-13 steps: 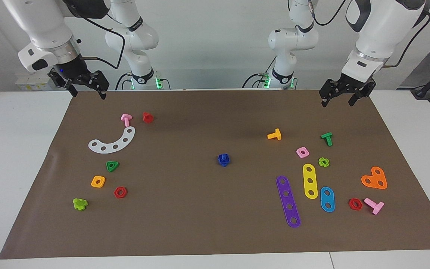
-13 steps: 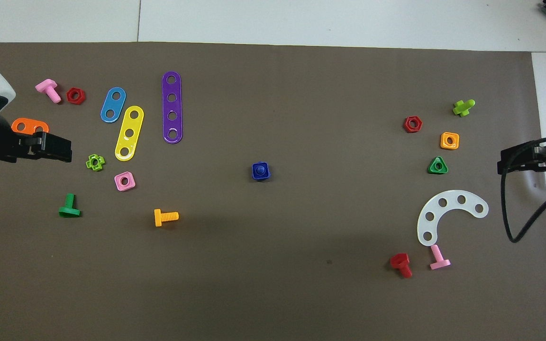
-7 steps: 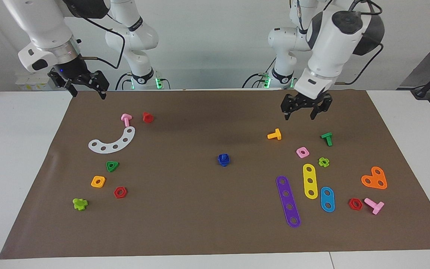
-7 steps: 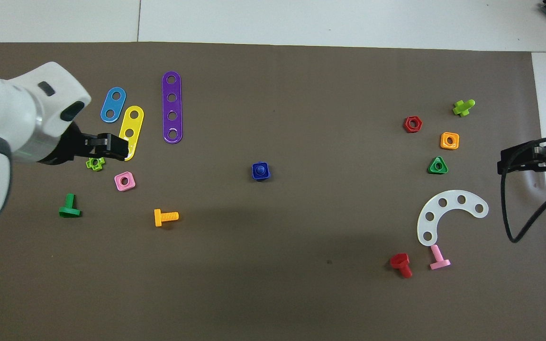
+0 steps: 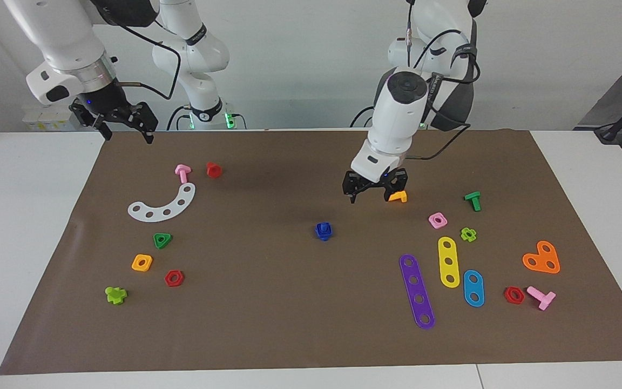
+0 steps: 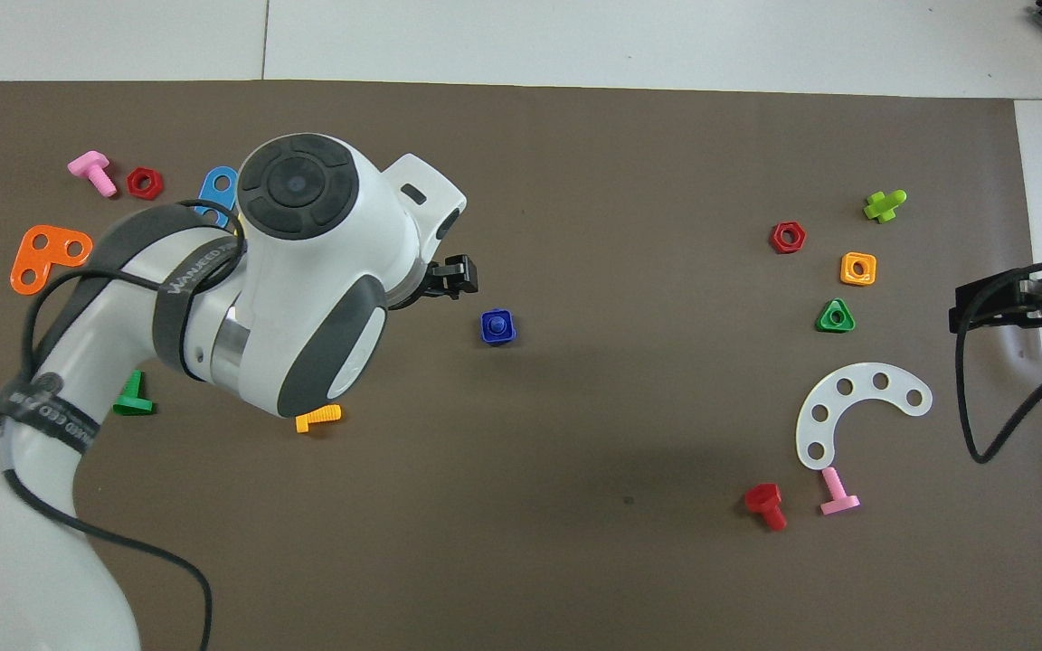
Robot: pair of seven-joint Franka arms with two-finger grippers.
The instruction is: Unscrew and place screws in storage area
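Note:
A dark-blue screw [image 5: 323, 230] stands with its square nut on it at the middle of the brown mat [image 5: 268, 324]; the overhead view shows the screw [image 6: 497, 326] from above. My left gripper [image 5: 370, 198] hangs open and empty well above the mat, beside the screw toward the left arm's end and apart from it. In the overhead view the wrist hides most of the left gripper [image 6: 458, 276]. My right gripper [image 5: 126, 129] waits open and raised over the mat's edge at the right arm's end. A storage area is out of view.
An orange bolt [image 5: 398, 196] lies some way off from the left fingers. Toward the left arm's end lie a pink nut [image 5: 437, 220], a green bolt [image 5: 472, 200] and coloured strips [image 5: 417, 290]. A white curved strip [image 5: 163, 204], a red bolt [image 5: 214, 169] and several nuts lie toward the right arm's end.
The left arm has swung from the mat's edge at its own end toward the middle and come down beside the blue screw. The right arm has not moved.

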